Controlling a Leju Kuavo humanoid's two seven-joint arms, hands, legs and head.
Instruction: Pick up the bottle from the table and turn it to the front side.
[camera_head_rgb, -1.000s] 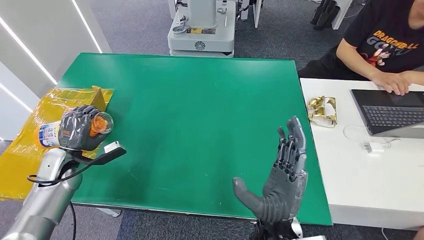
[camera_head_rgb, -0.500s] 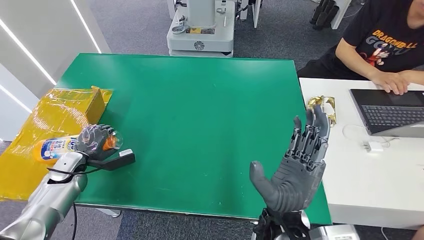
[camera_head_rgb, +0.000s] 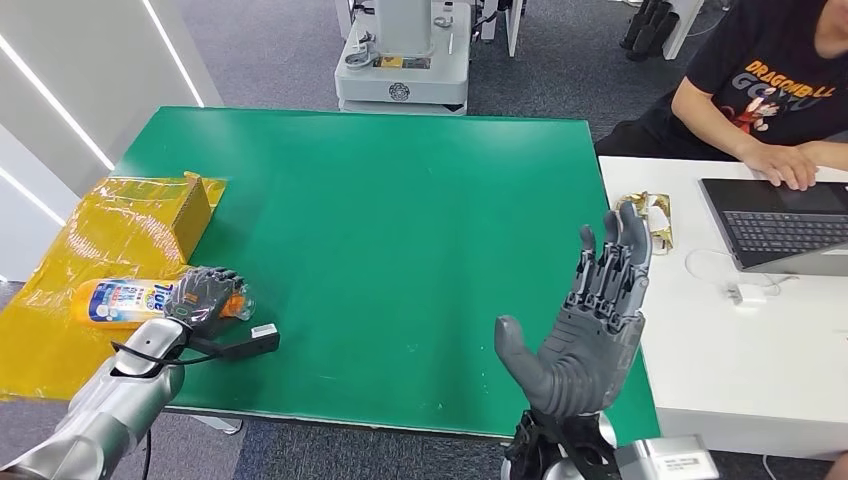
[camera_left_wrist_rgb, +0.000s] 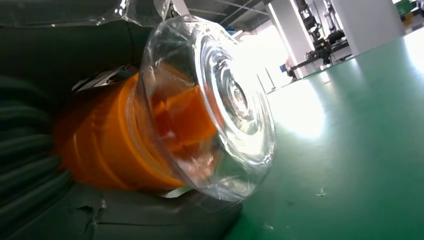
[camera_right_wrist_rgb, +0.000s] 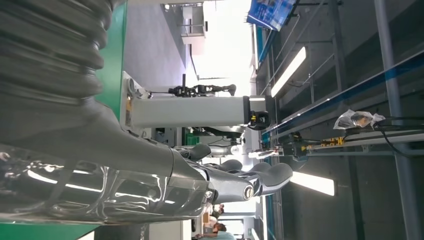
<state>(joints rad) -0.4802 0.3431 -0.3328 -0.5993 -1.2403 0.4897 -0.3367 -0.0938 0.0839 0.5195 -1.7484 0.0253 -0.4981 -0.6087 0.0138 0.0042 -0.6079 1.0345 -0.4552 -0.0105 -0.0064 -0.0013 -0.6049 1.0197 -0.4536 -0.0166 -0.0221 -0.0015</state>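
An orange bottle (camera_head_rgb: 120, 301) with a blue and white label lies on its side at the left edge of the green table (camera_head_rgb: 400, 200). My left hand (camera_head_rgb: 200, 296) grips it near its clear cap, low over the table. Up close, the left wrist view has the clear cap (camera_left_wrist_rgb: 215, 105) over the orange neck, with dark fingers (camera_left_wrist_rgb: 30, 165) wrapped around the bottle. My right hand (camera_head_rgb: 590, 320) is raised over the table's front right corner, fingers apart and pointing up, holding nothing. Its fingers (camera_right_wrist_rgb: 235, 182) stand free in the right wrist view.
A yellow plastic-wrapped box (camera_head_rgb: 150, 205) and yellow sheet lie at the table's left edge behind the bottle. A white desk (camera_head_rgb: 740, 340) to the right carries a laptop (camera_head_rgb: 780, 220), a gold wrapper (camera_head_rgb: 645, 222) and a person typing. A robot base (camera_head_rgb: 405, 55) stands beyond the table.
My left hand has lowered the bottle down close to the table's left edge, still gripping it. My right hand has risen slightly and shifted right.
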